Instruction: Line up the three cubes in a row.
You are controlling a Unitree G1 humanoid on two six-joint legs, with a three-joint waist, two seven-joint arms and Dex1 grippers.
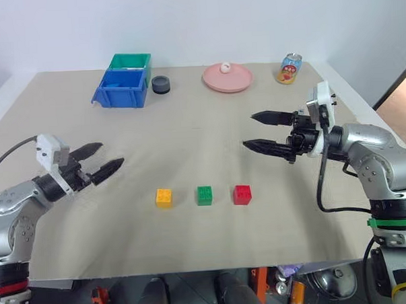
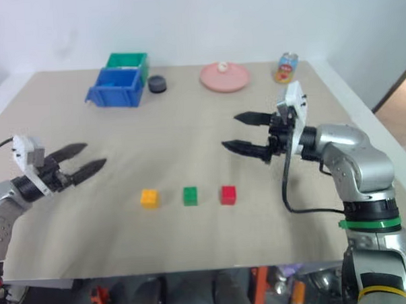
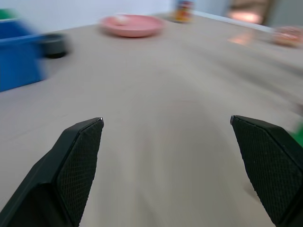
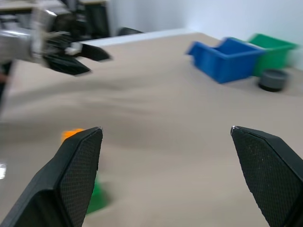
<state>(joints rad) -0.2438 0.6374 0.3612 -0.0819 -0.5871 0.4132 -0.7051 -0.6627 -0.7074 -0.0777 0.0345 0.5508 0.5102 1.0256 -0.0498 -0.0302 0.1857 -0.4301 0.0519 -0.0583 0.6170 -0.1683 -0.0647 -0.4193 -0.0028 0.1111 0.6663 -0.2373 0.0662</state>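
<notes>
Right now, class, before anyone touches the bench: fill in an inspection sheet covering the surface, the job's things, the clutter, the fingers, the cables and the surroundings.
Surface: beige table, flat, bare in the middle.
Job's things: yellow cube, green cube and red cube stand in a row near the front edge, apart from one another, studs up.
Clutter: blue bin with green bin behind it, dark round cap, pink plate with a small pale item on it, drink can, all along the far edge.
Fingers: left gripper and right gripper both open, holding nothing, above the table.
Cables: black cable looping off the right arm.
Surroundings: white wall behind.
</notes>
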